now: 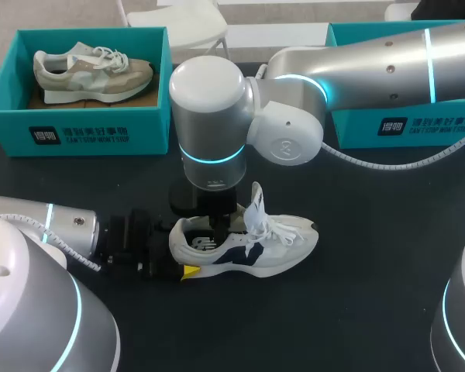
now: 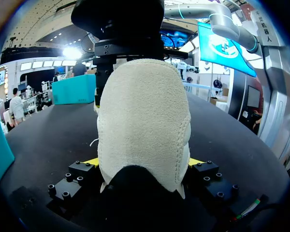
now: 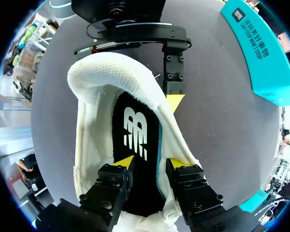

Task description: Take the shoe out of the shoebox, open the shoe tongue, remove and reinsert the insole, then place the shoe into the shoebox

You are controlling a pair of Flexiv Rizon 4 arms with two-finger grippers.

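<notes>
Left claw [image 2: 144,164] clamped on suede heel of white-and-navy mesh sneaker [image 1: 248,246], upright on black bench [image 1: 372,310]. Right claw [image 3: 146,166] inside collar over black insole [image 3: 135,130]; grip there I cannot tell.

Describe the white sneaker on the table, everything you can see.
The white sneaker stands upright on the black table, toe toward the robot's right. It has a mesh upper, a navy side panel, loose white laces, a raised tongue and a suede-looking heel. A black insole with a white logo lies inside. The left claw clamps the heel; the right claw is down in the opening.
</notes>
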